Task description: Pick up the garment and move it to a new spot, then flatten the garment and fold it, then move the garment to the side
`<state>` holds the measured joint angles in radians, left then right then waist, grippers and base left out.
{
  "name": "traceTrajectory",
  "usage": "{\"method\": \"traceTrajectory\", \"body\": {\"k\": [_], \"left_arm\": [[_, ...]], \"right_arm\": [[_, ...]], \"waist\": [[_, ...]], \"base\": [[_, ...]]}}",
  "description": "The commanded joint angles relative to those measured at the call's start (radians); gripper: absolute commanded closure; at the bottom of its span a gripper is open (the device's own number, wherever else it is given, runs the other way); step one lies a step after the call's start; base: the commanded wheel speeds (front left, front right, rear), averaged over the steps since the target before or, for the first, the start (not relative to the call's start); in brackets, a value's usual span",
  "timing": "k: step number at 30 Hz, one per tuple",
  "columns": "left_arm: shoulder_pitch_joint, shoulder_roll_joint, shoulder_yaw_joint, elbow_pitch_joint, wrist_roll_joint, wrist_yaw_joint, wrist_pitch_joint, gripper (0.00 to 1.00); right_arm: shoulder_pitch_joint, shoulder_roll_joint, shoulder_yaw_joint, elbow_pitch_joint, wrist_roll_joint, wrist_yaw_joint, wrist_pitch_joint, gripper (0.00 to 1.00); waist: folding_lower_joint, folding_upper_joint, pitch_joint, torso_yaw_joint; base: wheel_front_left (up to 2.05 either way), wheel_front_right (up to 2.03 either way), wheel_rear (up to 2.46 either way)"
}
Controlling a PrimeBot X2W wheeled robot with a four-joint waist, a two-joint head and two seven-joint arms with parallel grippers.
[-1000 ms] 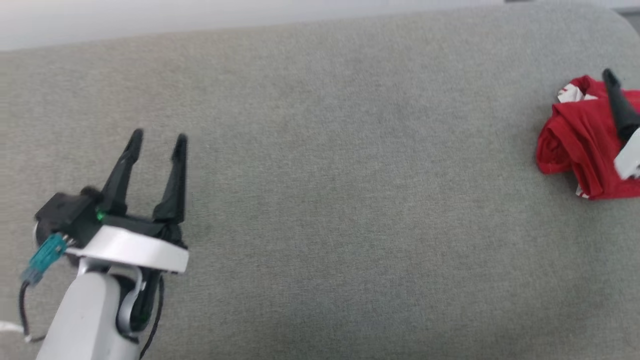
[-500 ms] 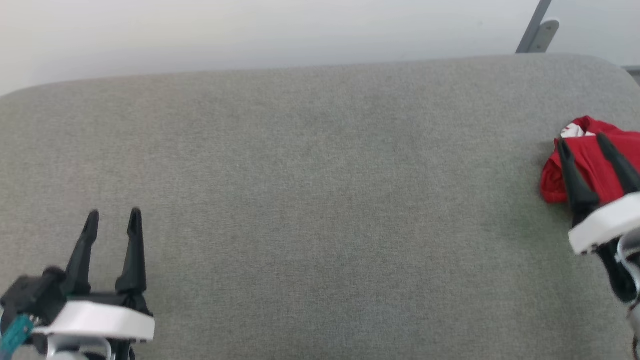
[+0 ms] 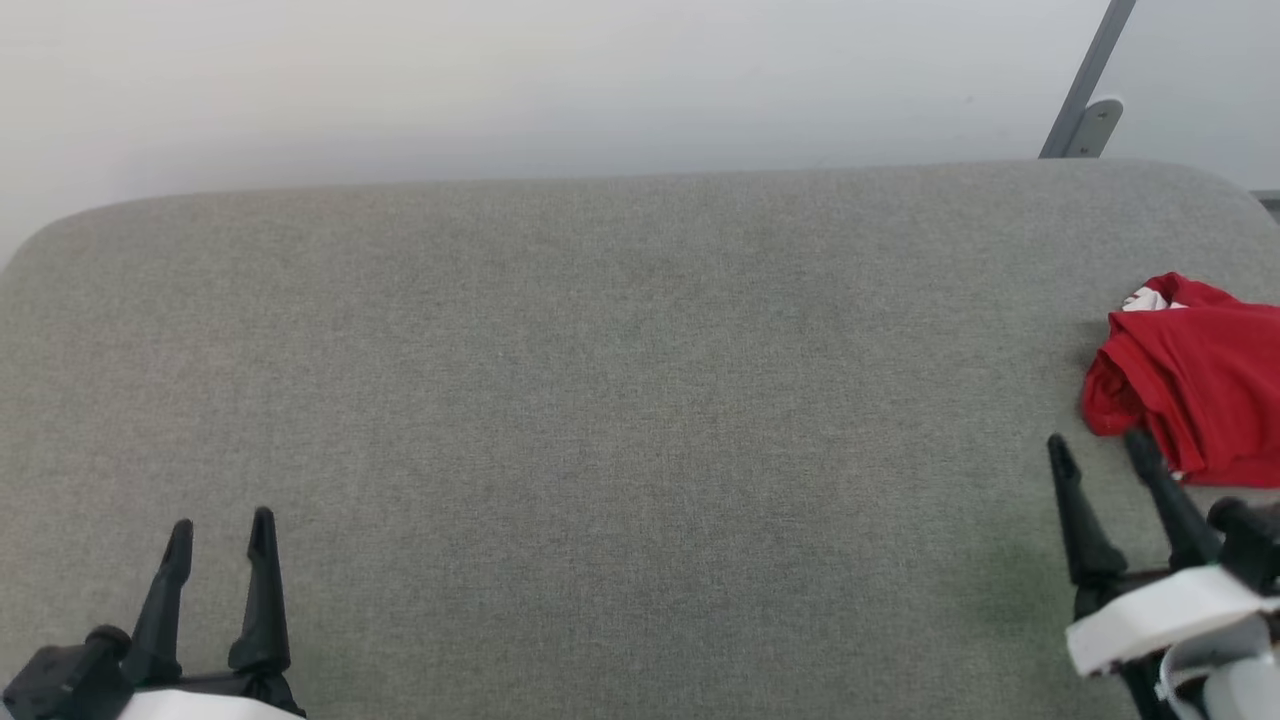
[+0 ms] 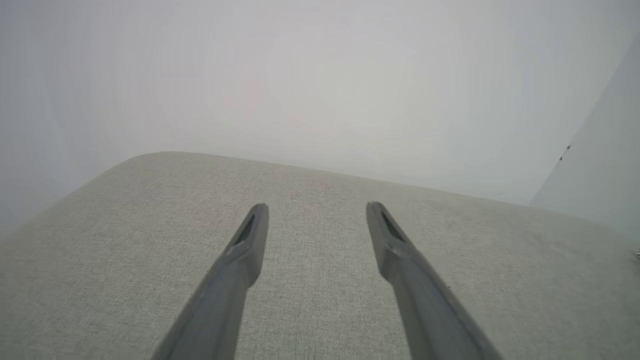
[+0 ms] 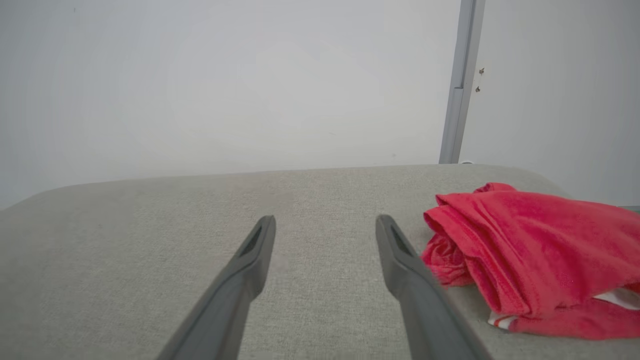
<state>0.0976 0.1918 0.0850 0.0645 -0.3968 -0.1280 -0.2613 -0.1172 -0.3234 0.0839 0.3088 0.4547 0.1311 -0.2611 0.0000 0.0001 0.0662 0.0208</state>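
1. The garment (image 3: pixel 1190 380) lies in a folded, layered bundle at the right end of the grey padded surface (image 3: pixel 620 400), and its right part is cut off by the edge of the head view.
2. It is mostly red. A small patch of white shows at its far top, and the right wrist view shows a strip of white-and-red trim under its near edge.
3. Nothing holds the garment; it rests on the padding by its own weight.
4. The right gripper (image 3: pixel 1098 447) sits just near and left of the bundle, with its fingers pointing toward the far side.
5. Its two dark fingers are spread wide with nothing between them. The right-hand fingertip comes close to the garment's near-left fold, but whether it touches the cloth cannot be told.
6. The left gripper (image 3: pixel 222 522) is at the near left of the surface, well apart from the garment.
7. Its fingers are also spread wide and empty, with only bare grey padding between them.
8. A pale wall (image 3: pixel 500 80) stands beyond the far edge of the surface.
9. A slim grey post (image 3: pixel 1085 90) rises against that wall at the far right, behind the garment's end of the padding.
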Motion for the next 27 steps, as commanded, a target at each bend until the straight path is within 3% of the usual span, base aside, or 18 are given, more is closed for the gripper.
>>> {"method": "traceTrajectory", "body": {"k": [1,22,23,27], "left_arm": [[0.016,-0.002,0.003,0.006,0.012,-0.003,-0.005,0.0],[0.062,-0.023,0.01,-0.008,0.008,-0.003,-0.005,0.0],[0.051,-0.025,0.008,-0.007,0.015,0.0,0.0,1.0],[0.052,-0.044,0.005,0.026,0.008,0.0,0.004,1.0]], "right_arm": [[0.031,0.014,-0.006,-0.021,-0.008,-0.001,-0.003,0.0],[0.157,0.092,-0.051,-0.109,-0.051,-0.001,-0.003,0.0],[0.153,0.092,-0.048,-0.107,-0.052,0.0,0.0,1.0],[0.165,0.107,-0.044,-0.08,-0.045,0.0,0.003,1.0]], "waist": [[0.0,-0.0001,-0.01,0.0],[0.0,-0.0001,-0.058,0.006],[0.0,-0.0001,-0.059,0.006],[0.0,-0.0001,-0.06,0.006]], "base": [[0.0,0.0,0.0],[0.0,0.0,0.0],[0.0,0.0,0.0],[0.0,0.0,0.0]]}}
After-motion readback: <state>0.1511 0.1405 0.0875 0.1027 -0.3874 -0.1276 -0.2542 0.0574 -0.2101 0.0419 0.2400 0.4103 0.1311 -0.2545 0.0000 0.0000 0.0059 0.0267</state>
